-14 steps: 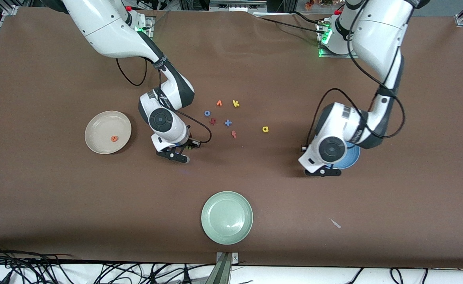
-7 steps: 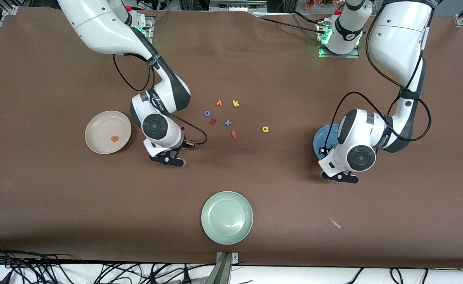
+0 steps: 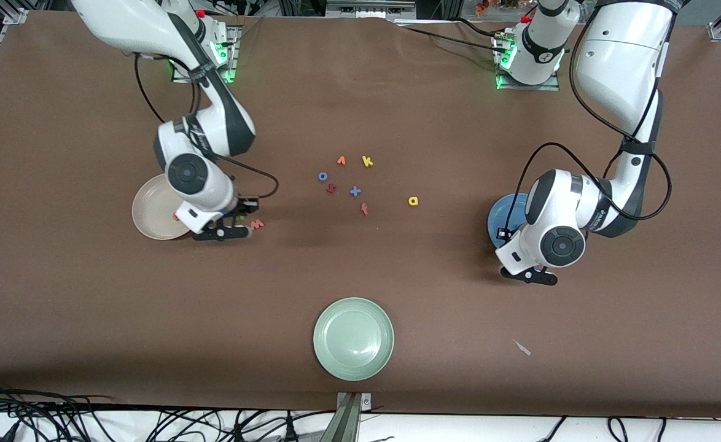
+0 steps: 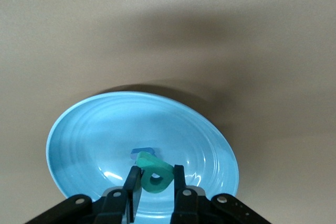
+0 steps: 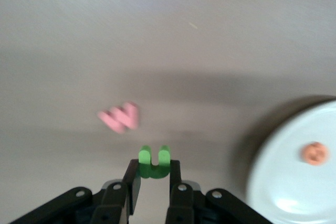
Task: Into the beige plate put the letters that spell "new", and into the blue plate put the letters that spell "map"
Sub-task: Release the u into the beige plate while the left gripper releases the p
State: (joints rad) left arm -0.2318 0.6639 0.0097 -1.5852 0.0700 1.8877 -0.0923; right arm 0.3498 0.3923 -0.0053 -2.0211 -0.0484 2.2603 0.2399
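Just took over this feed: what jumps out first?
The right gripper, beside the beige plate, is shut on the green "n". The left gripper holds the teal "p" over the blue plate. The orange "e" already lies in the beige plate.

- The brown table (image 3: 90, 307) bears everything listed here.
- The pale green plate (image 3: 354, 339), round and shallow, sits at the table's edge nearest the front camera; it is the landmark for the rest.
- A small cluster of foam letters lies farther from the front camera than the pale green plate, well apart from it:
- The yellow "k" (image 3: 367, 161) and the orange "v" (image 3: 341, 161) lie farthest from the plate.
- The blue "o" (image 3: 322, 176) lies just nearer.
- A dark red letter (image 3: 331, 189) and a blue cross-shaped letter (image 3: 355, 191) follow.
- The red "f" (image 3: 365, 209) is the closest of the cluster to the plate.
- A small pale scrap (image 3: 522, 348) lies beside the plate, toward the left arm's end.
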